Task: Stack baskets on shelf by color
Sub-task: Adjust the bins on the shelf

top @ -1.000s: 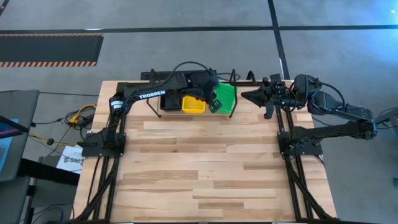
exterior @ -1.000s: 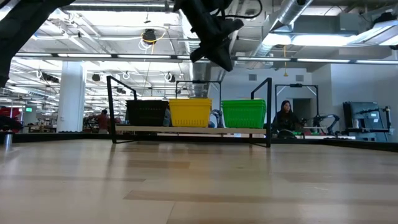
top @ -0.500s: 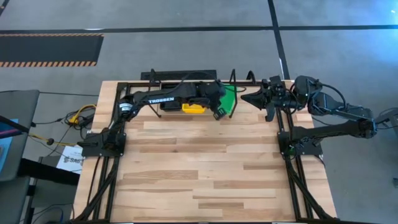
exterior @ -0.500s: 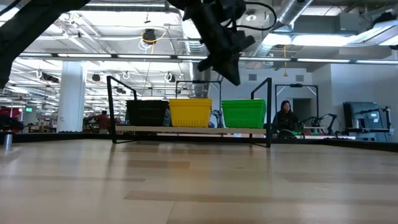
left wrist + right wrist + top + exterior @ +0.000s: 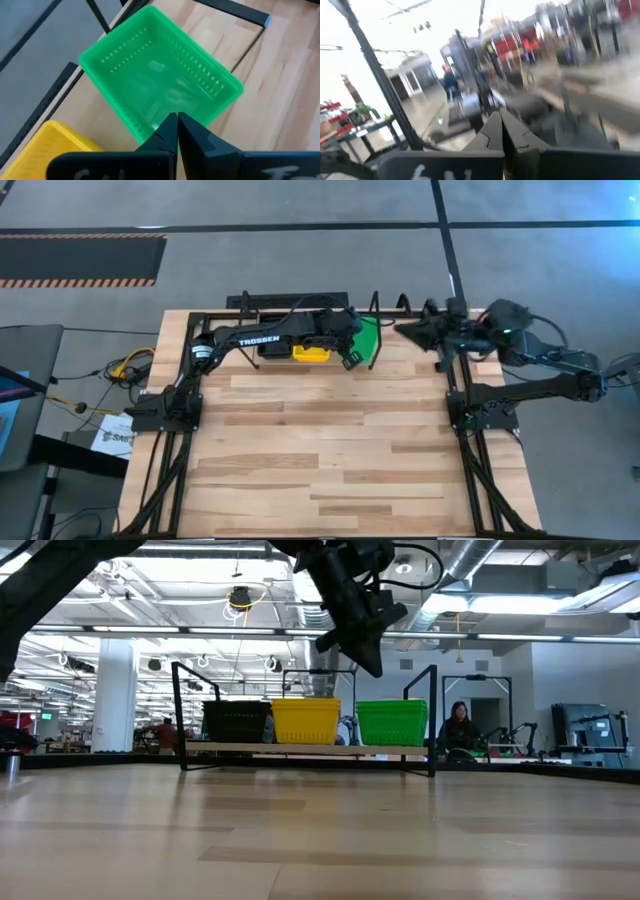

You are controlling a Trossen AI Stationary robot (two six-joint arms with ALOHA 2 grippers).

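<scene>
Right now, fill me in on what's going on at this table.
The shelf at the table's far edge holds a black basket, a yellow basket and a green basket side by side. The left end effector, fingers shut and empty, hangs above the green basket. The right end effector, also shut, is moving beside the shelf's right end. No basket is being carried.

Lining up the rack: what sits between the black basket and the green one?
The yellow basket, between black basket and green basket on the shelf, in the low view.

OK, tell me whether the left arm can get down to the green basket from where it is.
Probably yes: the left gripper hangs shut just above the green basket, nothing between.
</scene>
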